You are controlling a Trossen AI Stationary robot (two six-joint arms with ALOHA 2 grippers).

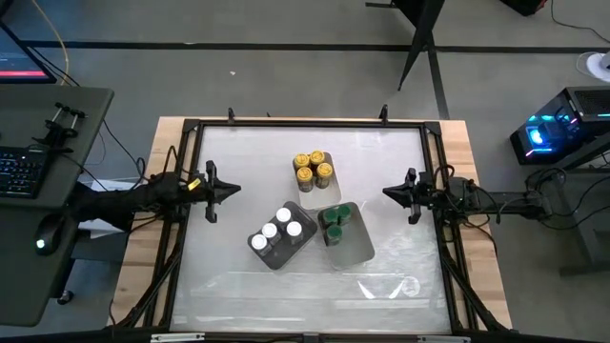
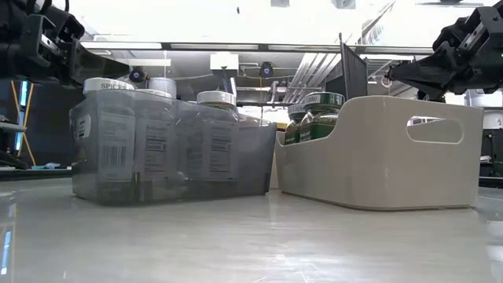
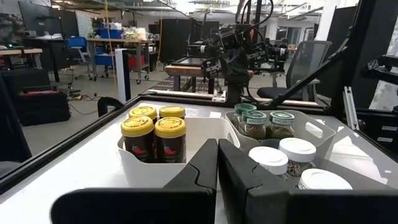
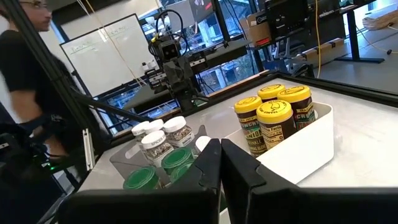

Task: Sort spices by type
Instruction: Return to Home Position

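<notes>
All standing upright, grouped by lid colour. Four yellow-lid jars [image 1: 313, 168] sit packed in a white tray [image 3: 143, 171]. Four white-lid jars [image 1: 282, 230] are in a dark see-through bin [image 1: 297, 251]. The green-lid jars [image 1: 334, 222] are in a pale tray [image 1: 355, 244] just beside that bin.

This is a robotics lab, shown by a white whiteboard with handwriting [image 4: 102, 53], a black mesh office chair [image 3: 308, 59], workbenches carrying blue plastic crates [image 3: 112, 32], a black computer keyboard [image 1: 19, 171] and a blue-lit desktop computer case [image 1: 551, 131].
</notes>
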